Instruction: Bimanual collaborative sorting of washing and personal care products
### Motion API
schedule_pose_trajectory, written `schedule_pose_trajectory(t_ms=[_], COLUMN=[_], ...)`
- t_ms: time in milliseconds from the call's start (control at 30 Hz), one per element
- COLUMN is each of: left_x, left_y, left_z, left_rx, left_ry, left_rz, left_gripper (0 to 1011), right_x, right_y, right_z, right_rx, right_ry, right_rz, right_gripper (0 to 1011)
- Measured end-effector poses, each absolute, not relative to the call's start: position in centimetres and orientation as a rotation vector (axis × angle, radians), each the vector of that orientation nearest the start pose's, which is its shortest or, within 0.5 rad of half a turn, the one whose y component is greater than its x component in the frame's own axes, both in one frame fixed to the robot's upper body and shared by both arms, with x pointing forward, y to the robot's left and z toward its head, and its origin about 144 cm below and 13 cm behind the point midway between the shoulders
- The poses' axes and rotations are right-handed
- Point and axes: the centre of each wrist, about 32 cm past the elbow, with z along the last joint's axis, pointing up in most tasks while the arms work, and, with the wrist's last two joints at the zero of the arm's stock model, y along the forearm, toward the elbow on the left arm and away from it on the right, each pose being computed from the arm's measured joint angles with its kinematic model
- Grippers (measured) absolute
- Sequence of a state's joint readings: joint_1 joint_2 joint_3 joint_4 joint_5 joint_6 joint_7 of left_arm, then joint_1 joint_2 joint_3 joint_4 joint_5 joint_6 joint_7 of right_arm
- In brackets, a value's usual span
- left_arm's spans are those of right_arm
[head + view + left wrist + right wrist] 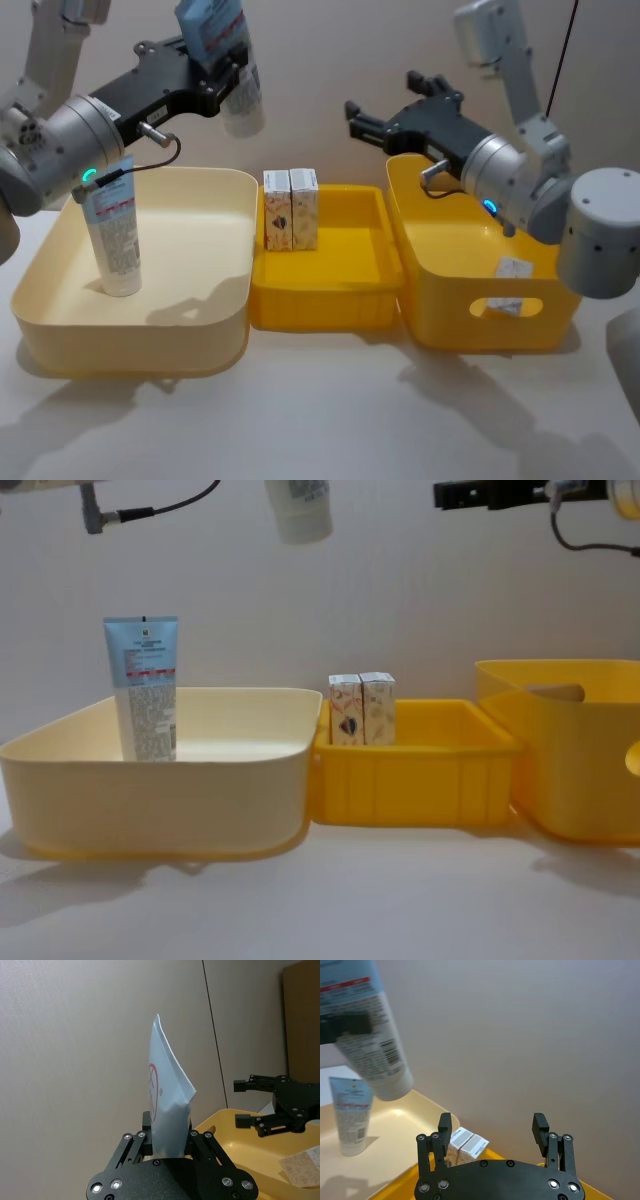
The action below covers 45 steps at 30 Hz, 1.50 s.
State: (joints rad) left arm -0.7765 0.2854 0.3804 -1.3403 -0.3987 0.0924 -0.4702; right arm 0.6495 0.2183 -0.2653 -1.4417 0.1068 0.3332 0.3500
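The middle yellow tray (322, 305) is low, and two cartons (290, 208) stand upright in its far left corner, side by side and touching. Their cream faces carry a reddish-blue pattern, but no word on them can be read. Left of this tray and pressed against it sits the cream bin (130, 345). In the part of the bin farthest from the tray, the standing tube (113, 232) is upright on its cap. It is light blue at the top with a small dark mark, then has a red band, then is white with lines of print too small to read. High above the tray's far left corner, over the neighbouring corner of the cream bin, the left gripper (228, 72) is clamped on the held tube (212, 25). This tube has its cap downward and its crimped end upward, a little tilted. In the right wrist view it shows a red stripe, a barcode and fine print that is not legible. In the left wrist view it shows a red round mark with crossed lines inside. Just right of the tray is the tall yellow bin (470, 325), and a small carton (513, 268) with unreadable print lies inside it. Above and to the right of the tray's far right corner, the right gripper (358, 120) hangs with its fingers apart and nothing between them.
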Motion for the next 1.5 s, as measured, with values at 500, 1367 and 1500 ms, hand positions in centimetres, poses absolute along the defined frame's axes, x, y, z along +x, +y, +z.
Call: schedule_pose_trajectory(t_ms=[500, 1367, 1500], left_x=[61.2, 61.5, 61.7], left_y=[22.0, 21.8, 21.7], left_z=[136.7, 136.6, 136.8], left_rx=[-0.127, -0.124, -0.122], left_ry=[-0.311, -0.308, -0.319], left_rz=[0.817, 0.795, 0.776], left_gripper=[308, 308, 308], right_x=[60.2, 59.4, 59.3], right_y=[-21.5, -18.1, -17.4], right_z=[134.7, 133.1, 132.9], right_rx=[-0.189, -0.223, -0.245], right_ry=[-0.330, -0.344, -0.338], right_rz=[-0.855, -0.905, -0.892], right_gripper=[1001, 1001, 1001])
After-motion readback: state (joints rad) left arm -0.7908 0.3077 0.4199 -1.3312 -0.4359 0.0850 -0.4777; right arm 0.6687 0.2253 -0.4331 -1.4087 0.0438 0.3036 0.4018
